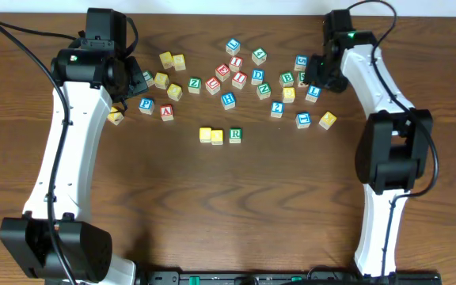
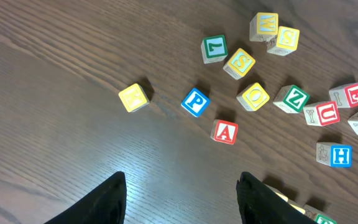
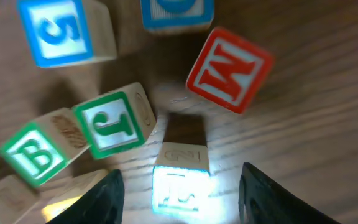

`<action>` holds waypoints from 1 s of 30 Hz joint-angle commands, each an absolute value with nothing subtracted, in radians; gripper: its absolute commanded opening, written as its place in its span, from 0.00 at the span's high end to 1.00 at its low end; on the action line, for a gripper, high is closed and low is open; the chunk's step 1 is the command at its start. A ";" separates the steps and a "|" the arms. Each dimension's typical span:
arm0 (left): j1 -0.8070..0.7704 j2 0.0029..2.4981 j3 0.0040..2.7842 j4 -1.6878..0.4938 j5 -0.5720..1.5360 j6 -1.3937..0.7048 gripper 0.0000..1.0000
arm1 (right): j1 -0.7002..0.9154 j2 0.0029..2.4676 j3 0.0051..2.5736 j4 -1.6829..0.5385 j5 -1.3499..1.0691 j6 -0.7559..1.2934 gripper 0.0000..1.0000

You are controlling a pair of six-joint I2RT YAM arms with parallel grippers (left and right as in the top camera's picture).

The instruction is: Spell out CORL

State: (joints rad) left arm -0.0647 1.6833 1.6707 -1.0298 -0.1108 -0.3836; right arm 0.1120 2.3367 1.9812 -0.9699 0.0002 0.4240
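While the right gripper (image 3: 180, 198), jaws released, straddles a block (image 3: 180, 163) at lower centre, the left gripper (image 2: 181, 186) hangs released above the table (image 2: 55, 124).

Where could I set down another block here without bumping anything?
Biggest bare patch: the table in front of the R block, between left arm and right arm. A smaller gap sits between the A block and the yellow block. Around the H block it is crowded.

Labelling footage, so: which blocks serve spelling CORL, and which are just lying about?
Job: green R block, two yellow blocks beside it, blue L block.
Lying about: red A block, blue P block, green Z block, blue 5 block.
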 commanded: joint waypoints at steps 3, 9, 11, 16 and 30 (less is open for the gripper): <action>-0.062 1.679 1.672 -1.036 -0.117 -0.363 0.44 | 0.123 2.358 1.994 -0.968 0.019 0.411 0.45; -0.062 1.679 1.672 -1.036 -0.117 -0.363 0.44 | 0.123 2.358 1.987 -0.957 0.025 0.415 0.53; -0.062 1.679 1.672 -1.036 -0.117 -0.363 0.44 | 0.126 2.358 1.979 -0.953 0.024 0.415 0.54; -0.062 1.679 1.672 -1.036 -0.117 -0.363 0.44 | 0.126 2.358 1.938 -0.941 0.024 0.415 0.56; -0.062 1.679 1.672 -1.036 -0.117 -0.363 0.44 | 0.125 2.358 1.905 -0.878 0.023 0.357 0.75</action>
